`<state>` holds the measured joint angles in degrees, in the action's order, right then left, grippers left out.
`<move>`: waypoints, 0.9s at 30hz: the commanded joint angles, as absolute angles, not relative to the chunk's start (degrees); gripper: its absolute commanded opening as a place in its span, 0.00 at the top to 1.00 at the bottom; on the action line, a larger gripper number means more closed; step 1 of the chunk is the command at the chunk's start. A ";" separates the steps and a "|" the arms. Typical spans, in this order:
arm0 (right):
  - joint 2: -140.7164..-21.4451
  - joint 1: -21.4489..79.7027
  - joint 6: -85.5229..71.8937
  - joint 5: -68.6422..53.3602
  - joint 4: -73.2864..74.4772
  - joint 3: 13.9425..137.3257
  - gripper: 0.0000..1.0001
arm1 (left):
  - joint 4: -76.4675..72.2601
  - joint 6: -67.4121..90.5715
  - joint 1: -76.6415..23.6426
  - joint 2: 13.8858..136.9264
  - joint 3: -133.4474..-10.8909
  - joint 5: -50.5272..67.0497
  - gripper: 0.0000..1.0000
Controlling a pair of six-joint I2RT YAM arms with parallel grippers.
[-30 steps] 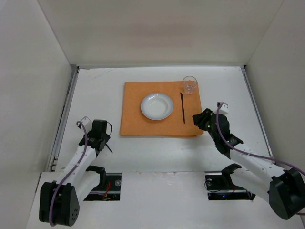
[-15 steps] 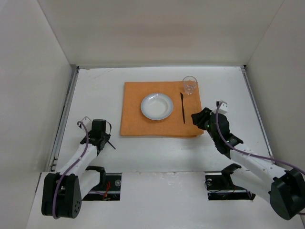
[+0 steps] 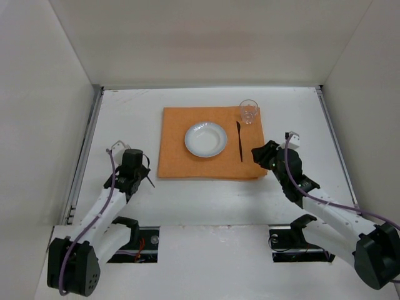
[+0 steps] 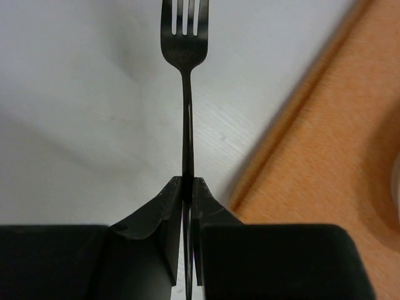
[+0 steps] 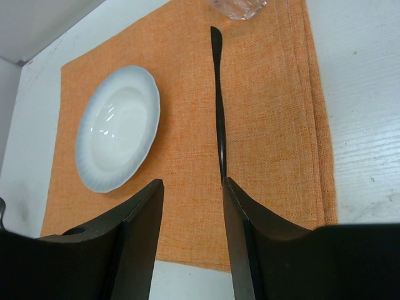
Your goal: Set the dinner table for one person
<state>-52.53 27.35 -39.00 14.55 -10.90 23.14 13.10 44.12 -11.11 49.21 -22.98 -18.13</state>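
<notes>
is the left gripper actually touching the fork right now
Touching. The left wrist view shows the left gripper shut on the black fork, its jaws pressed against both sides of the thin handle with no gap.

fork (image 4: 185, 56) tines cut off at top, glass (image 5: 239, 7) mostly cropped

White dinner table (image 3: 125, 119) w/ orange placemat (image 3: 175, 156) lying flat on it, approx mid-width, nearer the back edge.
</notes>
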 commanded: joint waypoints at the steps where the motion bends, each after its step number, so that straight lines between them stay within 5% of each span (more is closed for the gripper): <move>1: -52.56 27.29 -38.67 15.03 -13.01 24.70 0.51 | 12.57 38.69 -16.28 53.41 -32.40 -19.16 0.98; 14: -53.35 27.38 -38.67 15.03 -13.45 24.79 0.51 | 6.76 23.47 -29.66 89.63 -59.14 -17.32 0.96; 27: -53.08 27.55 -38.67 14.77 -13.45 24.61 0.50 | 12.39 19.51 -28.34 102.03 -65.83 -16.96 0.95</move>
<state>-53.60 27.35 -39.00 14.55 -10.96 23.14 9.34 21.93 -28.27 101.27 -63.00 -17.39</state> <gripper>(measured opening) 0.494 0.065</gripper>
